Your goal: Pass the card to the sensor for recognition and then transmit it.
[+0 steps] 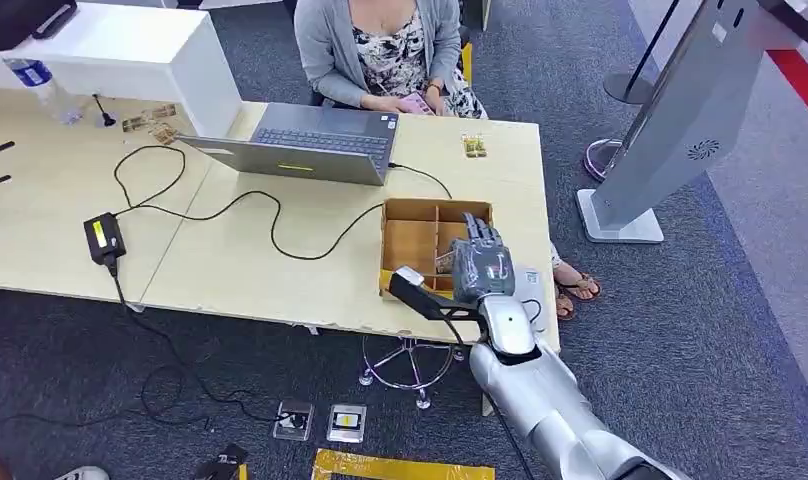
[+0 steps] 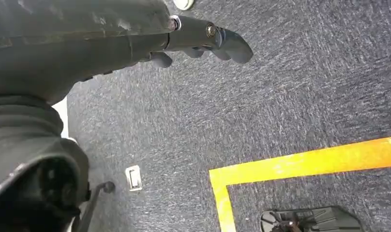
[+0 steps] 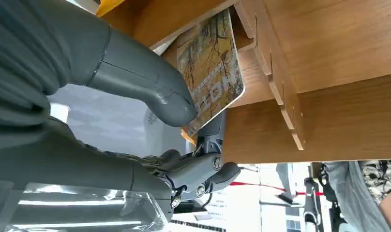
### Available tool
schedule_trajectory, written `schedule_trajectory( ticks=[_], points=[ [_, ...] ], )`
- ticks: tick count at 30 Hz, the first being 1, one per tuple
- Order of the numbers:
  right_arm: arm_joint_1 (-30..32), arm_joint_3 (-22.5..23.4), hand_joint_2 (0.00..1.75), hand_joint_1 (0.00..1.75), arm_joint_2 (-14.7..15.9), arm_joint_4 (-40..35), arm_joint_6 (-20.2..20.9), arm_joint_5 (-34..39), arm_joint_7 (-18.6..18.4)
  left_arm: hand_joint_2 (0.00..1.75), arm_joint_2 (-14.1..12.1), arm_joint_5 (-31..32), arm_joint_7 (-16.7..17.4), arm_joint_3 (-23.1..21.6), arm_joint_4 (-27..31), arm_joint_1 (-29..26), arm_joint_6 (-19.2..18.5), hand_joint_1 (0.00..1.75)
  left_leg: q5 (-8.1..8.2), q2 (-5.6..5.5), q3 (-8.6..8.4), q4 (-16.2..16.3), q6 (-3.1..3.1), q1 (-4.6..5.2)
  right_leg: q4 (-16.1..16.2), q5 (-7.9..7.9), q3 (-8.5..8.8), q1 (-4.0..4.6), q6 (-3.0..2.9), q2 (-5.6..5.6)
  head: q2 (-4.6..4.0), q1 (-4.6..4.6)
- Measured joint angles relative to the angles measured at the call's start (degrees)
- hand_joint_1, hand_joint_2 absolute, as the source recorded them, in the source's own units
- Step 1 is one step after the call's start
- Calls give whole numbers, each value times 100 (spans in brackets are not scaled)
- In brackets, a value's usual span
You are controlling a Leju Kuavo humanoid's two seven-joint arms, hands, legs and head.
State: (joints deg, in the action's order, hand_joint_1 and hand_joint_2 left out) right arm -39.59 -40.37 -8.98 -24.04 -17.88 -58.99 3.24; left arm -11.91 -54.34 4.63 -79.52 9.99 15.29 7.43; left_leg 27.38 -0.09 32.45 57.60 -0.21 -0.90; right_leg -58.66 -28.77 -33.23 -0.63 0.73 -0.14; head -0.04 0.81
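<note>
Head view, centre right of frame: right hand (image 1: 483, 262) reaches into the wooden box (image 1: 412, 238) on the table (image 1: 240, 270). Right wrist view: thumb and finger pinch the card (image 3: 210, 72) over the box. Left hand (image 2: 203, 41), fingers loosely curled, holds nothing.

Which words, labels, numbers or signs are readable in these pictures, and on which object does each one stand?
No text can be read with certainty.
Card pinched by the right hand inside the wooden box: pale letters across its printed picture, too distorted to read.
Power adapter on the table: yellow label, too small to read.
Laptop: yellow sticker, too small.
Kiosk: round perforated mark, no letters.
</note>
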Motion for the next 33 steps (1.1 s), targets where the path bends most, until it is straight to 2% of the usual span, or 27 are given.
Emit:
schedule_trajectory(
  ticks=[9, 15, 23, 30, 33],
  points=[
    [-269, 0, 175, 175, 0, -87, -166, 240, 70, 0, 7, 68, -2, -31, 0, 57, -85, 0, 0, 1, -1, 0, 0, 0, -1, 1, 0, 0, 0, 1, 0, 2],
    [-435, 11, 175, 175, 0, -365, -441, 496, 232, 0, 22, 76, -2, -81, 0, 74, -107, 0, 0, 1, 0, 1, 0, 0, -2, 1, 0, 0, 0, 2, 0, 2],
    [-515, 13, 175, 175, -11, -964, -507, 715, 354, 0, 30, 57, -2, -133, 0, 110, -142, 0, 0, 0, 0, 0, 0, 0, -1, 1, 0, 0, 0, 1, 0, 2],
    [-534, 9, 175, 175, -149, -990, -520, 756, 479, 0, 44, 61, 2, -136, 0, 151, -155, 0, 0, 0, 0, 0, 0, 0, -1, 1, 0, 0, 0, 1, 0, 0],
    [-672, 2, 175, 175, -201, -907, -370, 756, 490, 0, 52, 87, 37, -149, 0, 187, -166, 0, 0, 1, 1, 0, 0, 0, -2, 1, 0, 0, 0, 1, 0, 0]
  ],
)
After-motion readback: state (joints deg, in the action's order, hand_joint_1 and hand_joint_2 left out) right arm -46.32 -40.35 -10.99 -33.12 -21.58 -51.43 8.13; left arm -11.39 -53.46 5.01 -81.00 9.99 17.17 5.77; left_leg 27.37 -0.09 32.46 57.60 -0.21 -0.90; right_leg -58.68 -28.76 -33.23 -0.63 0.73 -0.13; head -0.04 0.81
